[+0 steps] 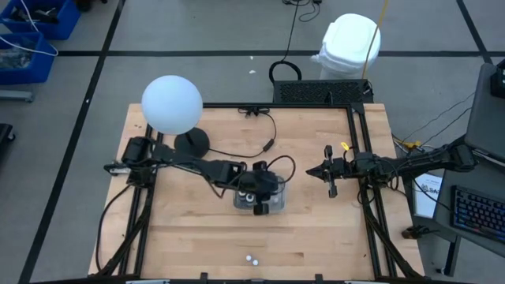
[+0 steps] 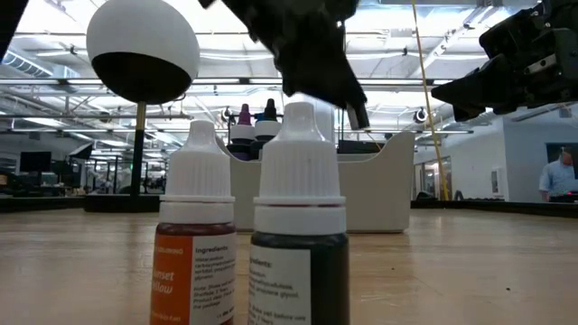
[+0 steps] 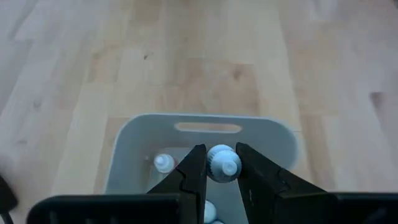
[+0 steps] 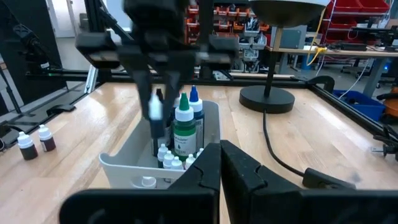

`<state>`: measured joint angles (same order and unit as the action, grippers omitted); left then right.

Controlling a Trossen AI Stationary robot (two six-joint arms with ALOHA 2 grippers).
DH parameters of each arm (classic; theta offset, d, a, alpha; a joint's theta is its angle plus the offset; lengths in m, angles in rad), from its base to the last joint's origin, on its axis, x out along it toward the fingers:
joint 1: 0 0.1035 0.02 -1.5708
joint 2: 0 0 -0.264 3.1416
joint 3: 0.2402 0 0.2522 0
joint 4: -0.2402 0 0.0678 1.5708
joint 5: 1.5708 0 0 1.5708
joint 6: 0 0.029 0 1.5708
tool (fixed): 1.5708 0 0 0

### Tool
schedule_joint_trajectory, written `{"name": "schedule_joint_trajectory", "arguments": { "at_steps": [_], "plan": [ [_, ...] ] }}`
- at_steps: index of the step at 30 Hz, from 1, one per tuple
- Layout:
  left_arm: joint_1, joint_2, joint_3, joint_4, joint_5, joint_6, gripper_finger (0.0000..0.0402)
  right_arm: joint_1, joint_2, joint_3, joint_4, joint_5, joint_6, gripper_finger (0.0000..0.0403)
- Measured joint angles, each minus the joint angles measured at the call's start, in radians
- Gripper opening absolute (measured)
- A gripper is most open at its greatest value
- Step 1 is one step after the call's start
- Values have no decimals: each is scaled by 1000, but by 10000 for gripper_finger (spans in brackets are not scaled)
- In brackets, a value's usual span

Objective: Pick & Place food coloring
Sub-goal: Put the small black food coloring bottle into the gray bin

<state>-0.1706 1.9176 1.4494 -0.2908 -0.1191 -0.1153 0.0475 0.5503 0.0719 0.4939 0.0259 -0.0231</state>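
The clear grey tray [image 1: 272, 207] stands mid-table and holds several food coloring bottles [image 4: 185, 130], upright on their bases. My left gripper [image 3: 222, 165] hangs over the tray, shut on one small white-capped bottle [image 3: 222, 163]. In the right wrist view this same bottle [image 4: 155, 109] shows above the tray's wall [image 4: 124, 163]. Two more bottles [image 1: 251, 259] stand on the table near its near edge, large in the low view: an orange one [image 2: 194, 253] and a dark one [image 2: 298, 244]. My right gripper [image 1: 330, 183] waits shut, right of the tray. My left gripper pinches the small bottle between its two fingers at the white cap [image 3: 214, 168]. The fingers [image 4: 163, 93] come from above, pointing down. The bottle is lifted clear, over the inside of the tray, above the bottles that stand there.
A lamp with a white globe [image 1: 172, 102] and a black base [image 1: 192, 142] stands on the table's far left, and its cable [image 1: 268, 146] runs toward the middle. Black frame rails [image 1: 364, 197] run along both sides. Bare wood lies between the tray and the near edge.
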Motion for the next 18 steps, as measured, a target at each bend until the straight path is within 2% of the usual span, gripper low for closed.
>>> {"name": "schedule_joint_trajectory", "arguments": {
  "at_steps": [9,18],
  "plan": [
    [59,69,0,4,14,8,72,0,1,0,2,-1,0,0],
    [71,94,-1,-7,14,8,72,0,1,0,2,-1,0,0]
  ]
}}
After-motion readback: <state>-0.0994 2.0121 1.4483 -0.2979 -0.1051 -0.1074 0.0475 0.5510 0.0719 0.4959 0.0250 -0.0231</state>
